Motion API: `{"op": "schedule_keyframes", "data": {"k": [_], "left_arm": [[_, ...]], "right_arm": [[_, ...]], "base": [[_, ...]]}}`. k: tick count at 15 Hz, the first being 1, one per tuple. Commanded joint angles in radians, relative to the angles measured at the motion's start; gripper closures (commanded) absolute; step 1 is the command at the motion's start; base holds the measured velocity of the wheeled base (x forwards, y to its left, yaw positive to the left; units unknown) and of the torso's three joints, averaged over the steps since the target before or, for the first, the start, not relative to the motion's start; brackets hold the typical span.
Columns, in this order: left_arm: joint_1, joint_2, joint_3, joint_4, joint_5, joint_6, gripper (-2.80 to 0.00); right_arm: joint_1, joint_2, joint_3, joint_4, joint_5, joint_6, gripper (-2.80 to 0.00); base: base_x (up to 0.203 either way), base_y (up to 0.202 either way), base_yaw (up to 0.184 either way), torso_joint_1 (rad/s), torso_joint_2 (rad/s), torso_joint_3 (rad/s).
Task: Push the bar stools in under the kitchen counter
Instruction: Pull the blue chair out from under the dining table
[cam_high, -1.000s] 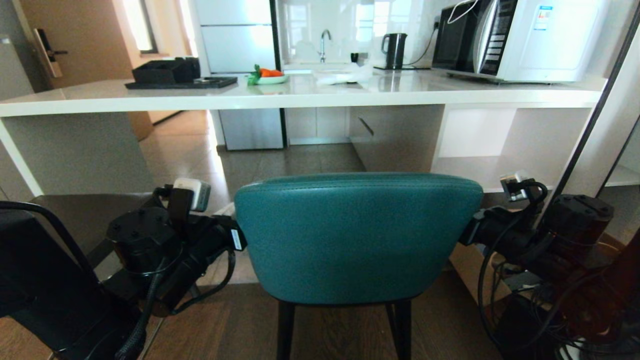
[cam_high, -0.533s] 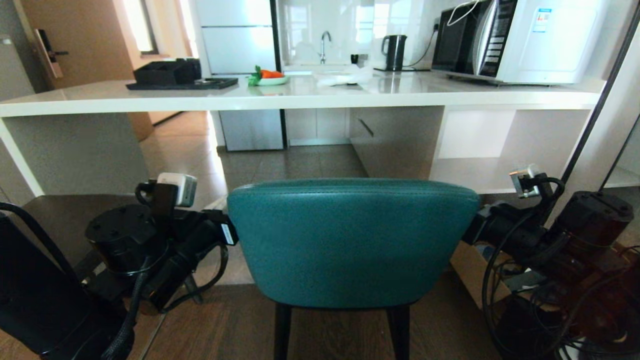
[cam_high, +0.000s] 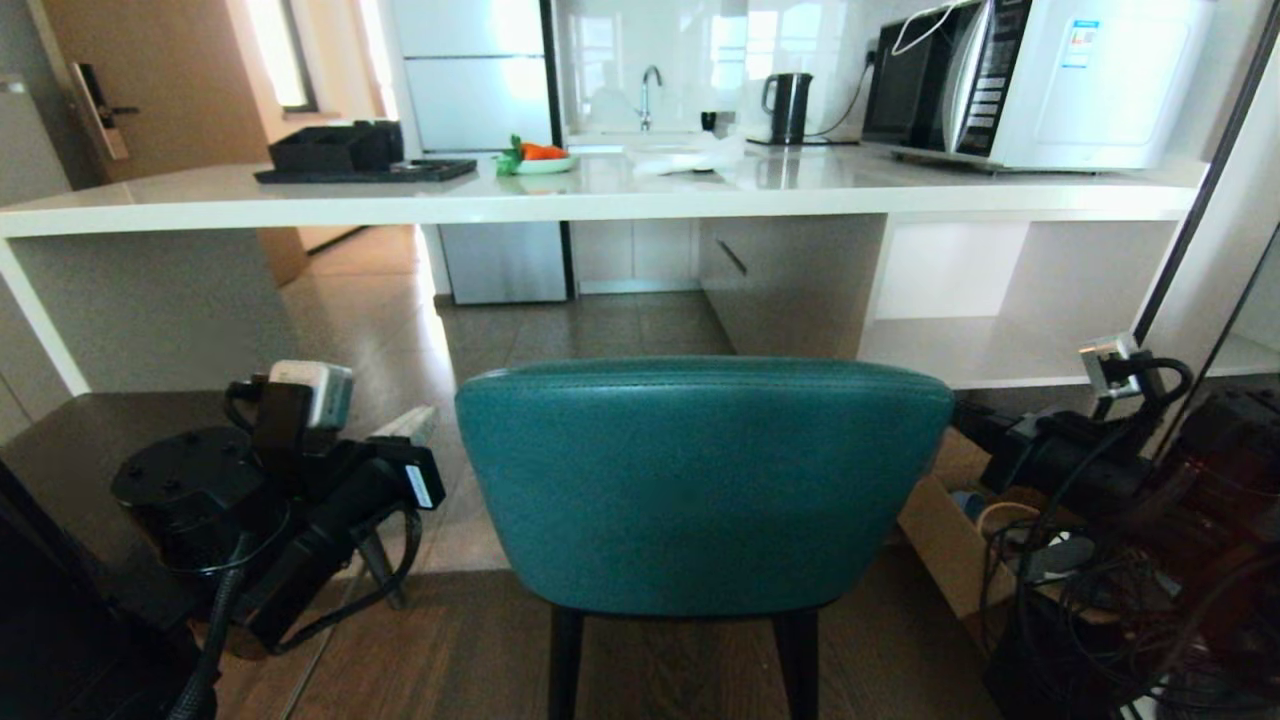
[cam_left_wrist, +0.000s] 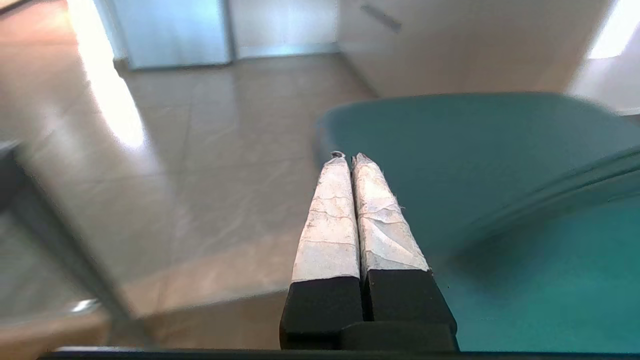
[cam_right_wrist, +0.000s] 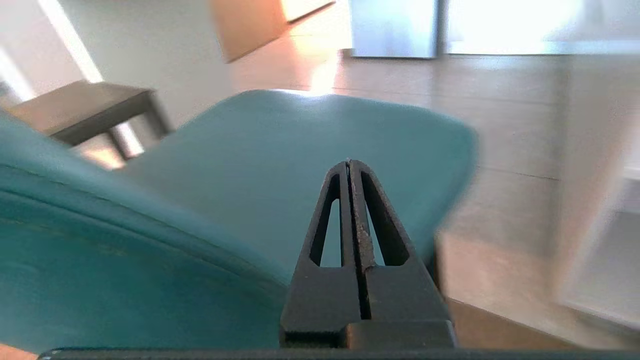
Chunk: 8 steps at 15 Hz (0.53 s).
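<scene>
The table, a long white worktop, runs from nine to three across the far side, with a microwave at about one o'clock, a kettle near twelve and a black tray at eleven. Dead centre, at six o'clock, sits the teal stool, back toward us, not yet under the worktop by the look of it, open floor ahead. The dark grey stool is off at eight o'clock beside the white end panel. Left gripper, fingers pressed together on nothing, hangs just off the teal back's nine o'clock edge; right gripper, equally pinched tight and empty, at its three o'clock edge. Both flank the stool about evenly and are now drawing back from it.
</scene>
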<state>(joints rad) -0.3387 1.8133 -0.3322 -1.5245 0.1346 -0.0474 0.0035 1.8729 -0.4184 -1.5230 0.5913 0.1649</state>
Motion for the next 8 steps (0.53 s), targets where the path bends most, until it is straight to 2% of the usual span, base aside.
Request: {"op": "schedule_keyframes", "data": {"k": [1,5,8], "left_arm": [[0.027,-0.048,0.049,-0.006,-0.008,-0.001,0.00],[0.039,-0.305,0.166,-0.002,-0.049,0.001,0.00],[0.051,-0.583,0.230,0.124,-0.053,0.002,0.00]], "right_arm": [[-0.050,-0.044,0.031,-0.007,0.034,0.010,0.00],[-0.057,-0.315,0.177,-0.007,0.063,0.080,0.00],[-0.058,-0.590,0.281,-0.007,0.067,0.138,0.00]], "base": [[0.000,0.000,0.000,0.000,0.00,0.000],[0.000,0.000,0.000,0.000,0.00,0.000],[0.000,0.000,0.000,0.000,0.00,0.000]]}}
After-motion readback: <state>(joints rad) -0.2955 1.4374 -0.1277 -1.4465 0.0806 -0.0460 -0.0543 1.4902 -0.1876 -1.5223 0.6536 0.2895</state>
